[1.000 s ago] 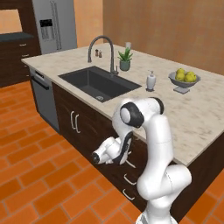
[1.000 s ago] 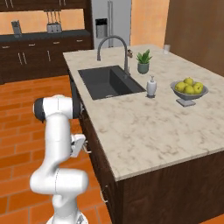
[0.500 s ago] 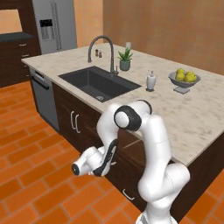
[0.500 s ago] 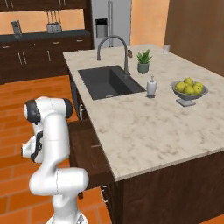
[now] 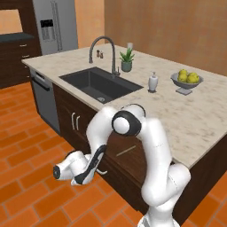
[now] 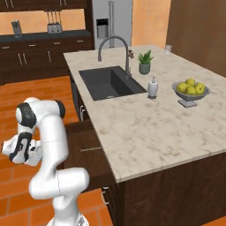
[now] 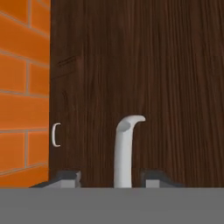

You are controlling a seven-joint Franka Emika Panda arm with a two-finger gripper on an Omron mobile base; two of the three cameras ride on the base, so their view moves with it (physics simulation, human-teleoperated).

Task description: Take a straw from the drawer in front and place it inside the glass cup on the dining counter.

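1. Two dark tips of my pincer (image 7: 110, 177) stand spread apart in the hand view, with a curved silver bar handle (image 7: 124, 148) rising between them. I can see a gap of dark wood on each side of the bar, so the tips pinch nothing.
2. Straight ahead of the pincer, just behind the bar, is the dark brown front of the drawer (image 7: 153, 87). To one side of it in the hand view lie the orange floor tiles (image 7: 22, 87) and a small white cabinet handle (image 7: 55, 134).
3. In the left base view the pincer hangs low over the floor at the drawer's front, with the arm bent down to it from above.
4. Beyond the pincer, the drawer stands open, out from under the edge of the desk (image 6: 145, 128).
5. Inside the drawer, past the pincer, lies the straw (image 6: 91, 149), a thin pale stick flat on the drawer's bottom, apart from the tips.
6. Above and beyond the pincer, on the marble desk, are a black sink (image 6: 110, 81) with its faucet (image 6: 112, 44), a white soap dispenser (image 6: 152, 87), a small potted plant (image 6: 145, 62) and a bowl of yellow-green fruit (image 6: 190, 90).
7. Farthest from the pincer, at the desk's far corner well past the plant, stands the glass cup (image 6: 168, 48), upright.
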